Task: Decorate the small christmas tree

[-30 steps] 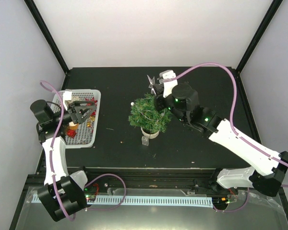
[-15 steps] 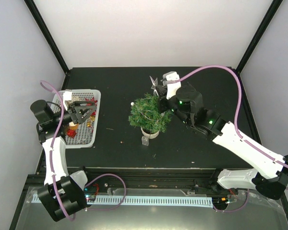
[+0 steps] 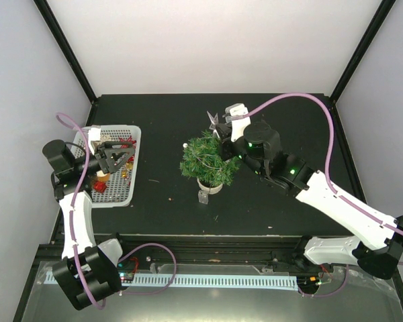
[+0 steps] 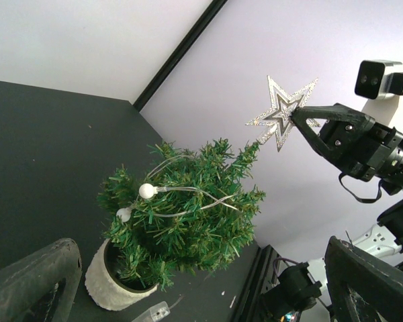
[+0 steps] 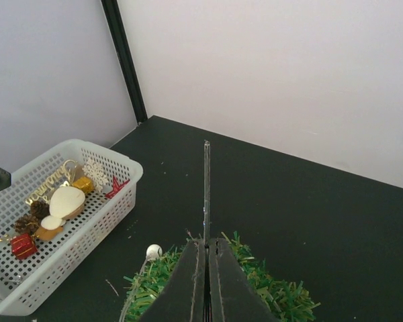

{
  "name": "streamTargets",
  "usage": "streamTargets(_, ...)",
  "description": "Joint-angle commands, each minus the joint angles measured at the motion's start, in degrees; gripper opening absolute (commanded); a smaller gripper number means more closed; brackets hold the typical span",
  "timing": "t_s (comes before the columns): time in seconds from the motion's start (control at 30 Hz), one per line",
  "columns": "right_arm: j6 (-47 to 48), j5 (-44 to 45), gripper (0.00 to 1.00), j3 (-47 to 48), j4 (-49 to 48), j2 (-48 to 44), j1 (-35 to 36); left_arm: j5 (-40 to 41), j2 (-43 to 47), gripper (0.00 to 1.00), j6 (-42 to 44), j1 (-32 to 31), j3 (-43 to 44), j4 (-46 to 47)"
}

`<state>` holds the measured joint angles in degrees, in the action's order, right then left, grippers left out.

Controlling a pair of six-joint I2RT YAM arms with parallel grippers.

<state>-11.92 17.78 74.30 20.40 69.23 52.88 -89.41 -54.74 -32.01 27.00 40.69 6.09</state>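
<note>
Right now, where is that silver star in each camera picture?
Top external: silver star at centre, just beyond the small christmas tree.
Left wrist: upper right, pinched by the right pincer.
Right wrist: edge-on, a thin upright sliver at centre.
Shared landmark: the tree.

The right arm reaches from the lower right toward frame centre, the right tool [image 3: 217,125] pinched closed on a silver star [image 4: 281,111]. The left arm folds at mid-left, the left tool [image 3: 121,159] spread wide apart.
</note>
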Motion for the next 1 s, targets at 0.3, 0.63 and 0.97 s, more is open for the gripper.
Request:
streamTargets(0.3,-1.5,-1.6,0.01,-2.7,-0.7,-0.8,-0.2,-9.4,0.5,0.99,0.1,0.3,0.1,1.5)
streamTargets(0.63,-1.6,-2.0,0.01,-3.4,-0.1,-0.6,-0.2,-9.4,0.6,0.99,0.1,0.3,0.3,1.4)
streamTargets(0.97,-2.4,-3.0,0.01,-6.0,-0.6,-0.9,-0.2,-9.4,0.5,0.99,0.3,0.3,0.3,1.3)
